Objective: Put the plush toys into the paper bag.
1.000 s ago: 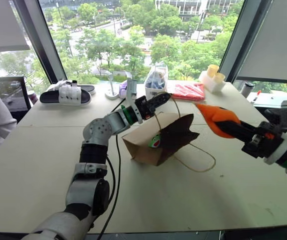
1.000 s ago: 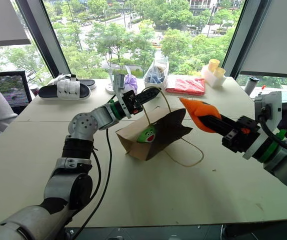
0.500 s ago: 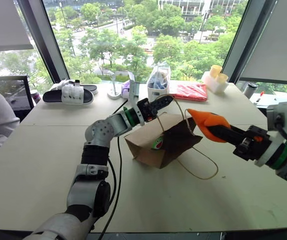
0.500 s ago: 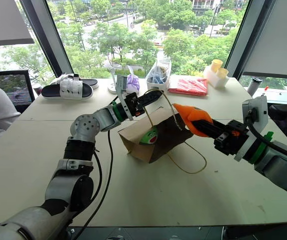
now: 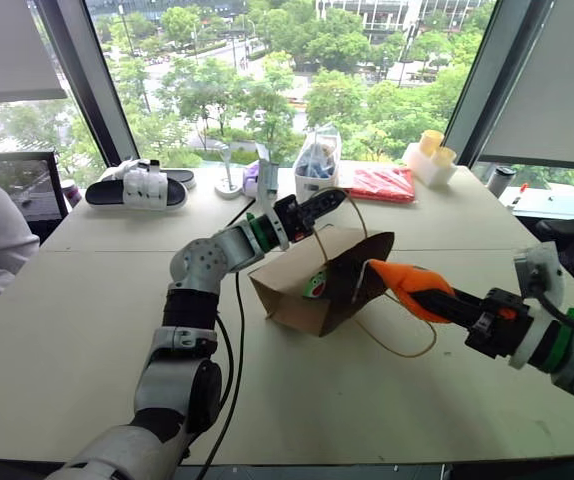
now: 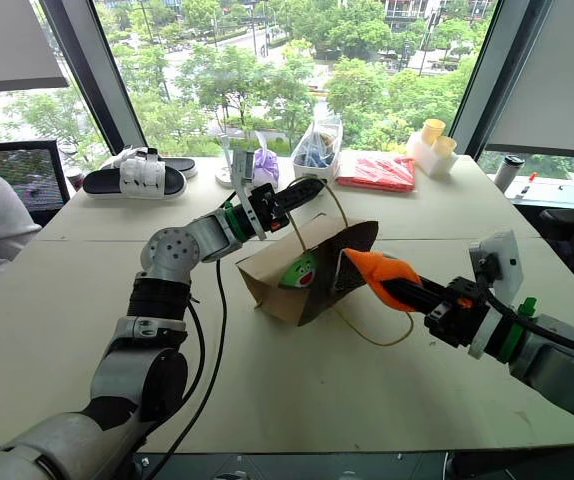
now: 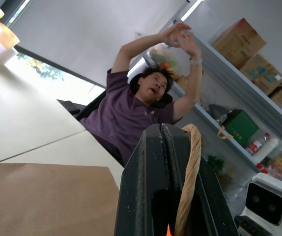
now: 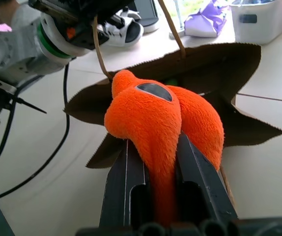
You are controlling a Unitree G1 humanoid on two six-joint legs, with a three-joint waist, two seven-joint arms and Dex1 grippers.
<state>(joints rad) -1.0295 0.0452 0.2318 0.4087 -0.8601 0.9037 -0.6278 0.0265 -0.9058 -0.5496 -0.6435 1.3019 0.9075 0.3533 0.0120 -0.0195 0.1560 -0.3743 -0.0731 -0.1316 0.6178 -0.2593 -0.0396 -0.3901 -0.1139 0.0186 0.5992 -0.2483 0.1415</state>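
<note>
While the left gripper [image 5: 335, 201] is pinched fully shut on one thin loop handle [image 7: 189, 172] of the paper bag [image 5: 312, 287], lifting that side so the mouth gapes, the bag itself lies on its side on the table [image 5: 97, 320]. Its dark opening faces the right gripper [image 6: 399, 291], whose fingers are closed tight on the orange toy [image 8: 155, 120] and squeeze its middle narrow; the toy's free end bulges out ahead, right at the bag's mouth. The green toy [image 6: 298, 271] already sits inside the bag, just past the opening.

Judging by how the orange toy deforms in the clamp, it is soft, light and springy, with a fuzzy surface that should not slip; a firm pinch across the middle suits it, and nothing about it looks breakable. It will likely puff back out once let go, so it needs room inside the mouth. The bag looks thin, light and creasable, easily pushed along the table or collapsed, so the handle is a sensible place to hold it.
</note>
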